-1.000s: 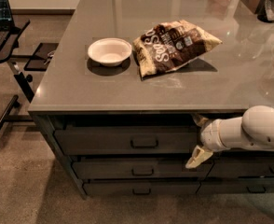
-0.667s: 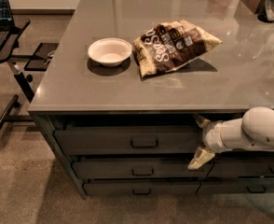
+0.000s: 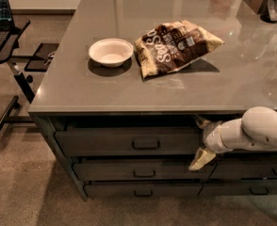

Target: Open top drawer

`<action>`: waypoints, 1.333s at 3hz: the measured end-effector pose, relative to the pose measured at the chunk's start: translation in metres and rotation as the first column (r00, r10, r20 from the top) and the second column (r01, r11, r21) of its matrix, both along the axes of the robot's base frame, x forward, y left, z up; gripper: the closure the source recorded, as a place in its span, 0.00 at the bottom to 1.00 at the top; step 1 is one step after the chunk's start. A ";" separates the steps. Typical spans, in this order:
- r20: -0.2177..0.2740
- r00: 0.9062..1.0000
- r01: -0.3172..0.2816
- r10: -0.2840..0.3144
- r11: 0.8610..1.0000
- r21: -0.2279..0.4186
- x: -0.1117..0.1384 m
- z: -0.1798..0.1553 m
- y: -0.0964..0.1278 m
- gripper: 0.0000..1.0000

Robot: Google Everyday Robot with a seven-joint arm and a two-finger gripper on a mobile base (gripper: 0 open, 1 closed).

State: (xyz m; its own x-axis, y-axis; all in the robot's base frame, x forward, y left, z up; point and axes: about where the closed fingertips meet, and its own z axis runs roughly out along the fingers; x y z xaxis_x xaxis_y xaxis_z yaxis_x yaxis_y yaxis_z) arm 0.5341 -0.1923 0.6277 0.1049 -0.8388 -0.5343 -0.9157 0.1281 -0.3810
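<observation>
The top drawer (image 3: 105, 142) is the widest dark grey front under the left part of the countertop, with a small metal loop pull (image 3: 145, 144) at its centre. A dark gap shows between its top edge and the countertop. My gripper (image 3: 201, 141) is at the drawer front's right end, well to the right of the pull. One pale finger (image 3: 202, 122) sits at the drawer's top edge and the other (image 3: 200, 159) hangs below its bottom edge, so the jaws stand apart. My white arm (image 3: 256, 133) reaches in from the right.
Two shallower drawers (image 3: 138, 171) lie below, and a neighbouring stack (image 3: 251, 168) is behind my arm. On the countertop (image 3: 129, 93) are a white bowl (image 3: 110, 52) and a brown snack bag (image 3: 176, 44). A black stand (image 3: 11, 55) is on the floor at left.
My gripper has shifted very slightly to the right at the drawer's right end. The drawer front shows no clear movement.
</observation>
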 end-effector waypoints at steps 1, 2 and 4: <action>0.000 1.000 0.000 0.000 1.000 0.000 0.000 0.000 0.000 0.19; 0.000 1.000 0.000 0.000 1.000 0.000 0.000 0.000 0.000 0.42; 0.000 1.000 0.000 0.000 1.000 0.000 0.006 0.006 -0.001 0.89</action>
